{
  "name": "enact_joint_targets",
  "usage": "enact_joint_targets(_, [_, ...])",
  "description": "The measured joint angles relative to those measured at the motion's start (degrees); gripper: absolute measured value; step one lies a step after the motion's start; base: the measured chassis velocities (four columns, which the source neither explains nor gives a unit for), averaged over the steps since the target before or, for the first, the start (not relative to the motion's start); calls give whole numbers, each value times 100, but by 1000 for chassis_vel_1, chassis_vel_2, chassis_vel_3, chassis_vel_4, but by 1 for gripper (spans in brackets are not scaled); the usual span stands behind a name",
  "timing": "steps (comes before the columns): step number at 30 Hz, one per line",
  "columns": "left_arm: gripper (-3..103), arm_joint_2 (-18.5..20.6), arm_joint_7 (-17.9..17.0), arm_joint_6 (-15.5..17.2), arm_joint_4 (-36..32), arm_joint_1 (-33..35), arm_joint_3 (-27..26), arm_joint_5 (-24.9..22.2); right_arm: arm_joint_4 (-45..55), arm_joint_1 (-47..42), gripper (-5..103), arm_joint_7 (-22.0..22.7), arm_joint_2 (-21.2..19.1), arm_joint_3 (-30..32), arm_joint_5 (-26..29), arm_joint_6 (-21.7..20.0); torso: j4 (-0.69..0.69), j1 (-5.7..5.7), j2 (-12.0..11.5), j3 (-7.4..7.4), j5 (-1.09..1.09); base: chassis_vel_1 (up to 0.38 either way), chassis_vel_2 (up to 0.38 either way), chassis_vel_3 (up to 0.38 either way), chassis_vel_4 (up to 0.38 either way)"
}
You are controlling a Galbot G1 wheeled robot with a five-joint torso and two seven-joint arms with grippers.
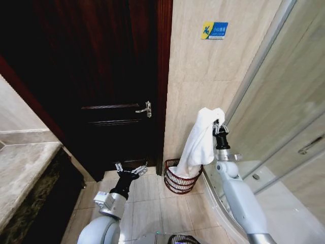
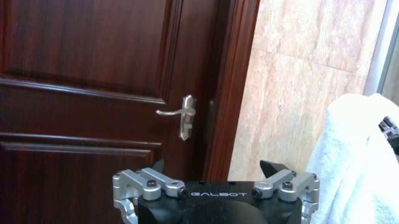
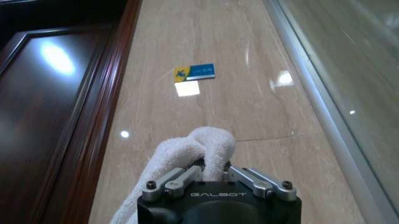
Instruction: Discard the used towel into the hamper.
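A white towel [image 1: 197,145] hangs long from my right gripper [image 1: 217,125], which is shut on its top fold, raised beside the tiled wall. The towel's lower end drapes into the hamper [image 1: 177,182], a small dark reddish wire basket on the floor at the foot of the wall. In the right wrist view the towel [image 3: 193,149] bunches over the right gripper [image 3: 215,173]. My left gripper [image 1: 131,170] is open, held low in front of the dark door, left of the hamper. The left wrist view shows the left gripper [image 2: 215,166] and the towel [image 2: 361,154].
A dark wooden door [image 1: 101,76] with a metal handle [image 1: 145,109] stands left of the beige tiled wall [image 1: 203,81]. A glass shower enclosure [image 1: 284,117] is on the right. A marble counter [image 1: 20,173] runs along the left. A blue sign [image 1: 214,29] is on the wall.
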Motion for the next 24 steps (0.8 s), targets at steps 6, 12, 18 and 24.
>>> enact_joint_targets(6, [100,0,0,0,0,0,0,0,-55,-24,7,-40,-20,59,76,36,0,-1,0,0,0,-8,6,11,-6])
enact_joint_targets(12, [100,0,0,0,0,0,0,0,-121,-64,7,-45,-18,53,81,41,0,-1,0,-1,-1,-72,73,76,-66])
enact_joint_targets(18, [100,0,0,0,0,0,0,0,-177,-158,7,-62,38,30,85,50,1,0,0,0,-1,-94,106,109,-107])
enact_joint_targets(24, [100,0,0,0,0,0,0,0,-184,-312,7,-212,102,38,162,96,1,6,-2,2,1,-91,83,84,-73])
